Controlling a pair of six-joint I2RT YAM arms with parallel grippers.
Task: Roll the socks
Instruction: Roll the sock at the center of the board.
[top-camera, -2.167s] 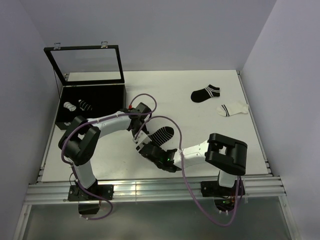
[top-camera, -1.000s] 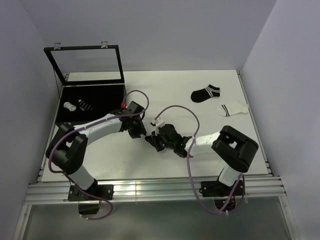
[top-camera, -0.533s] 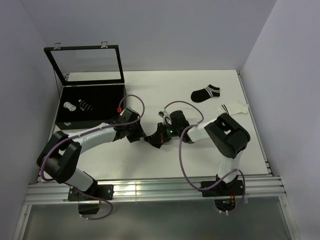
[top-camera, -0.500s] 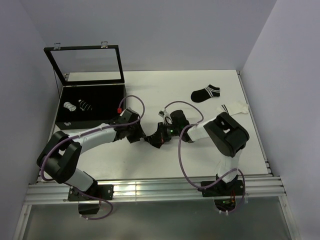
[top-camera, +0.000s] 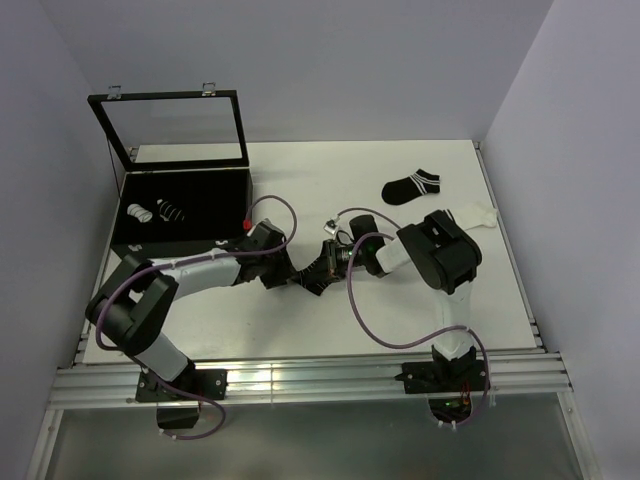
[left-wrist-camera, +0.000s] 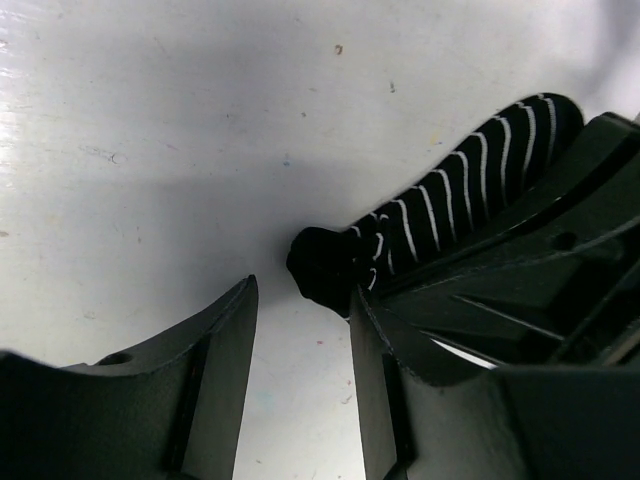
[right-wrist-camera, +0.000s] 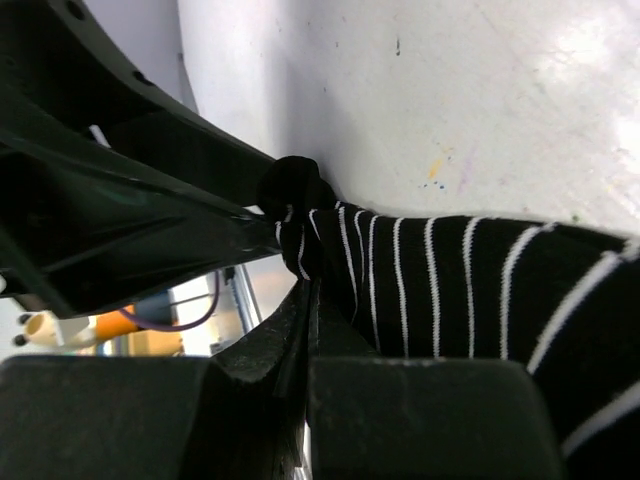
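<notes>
From above, the light is bright and even. The white table has only soft, pale shadows under the arms. The glass lid looks a bit milky from shine.

In the left wrist view, a wide grey shadow lies on the table just ahead of the left claw. Its fingers are dark and fuzzy. The sock stripes beside it look sharp.

In the right wrist view, the table far ahead of the right claw glows white with glare. Its fingers are almost black and blurry.
</notes>
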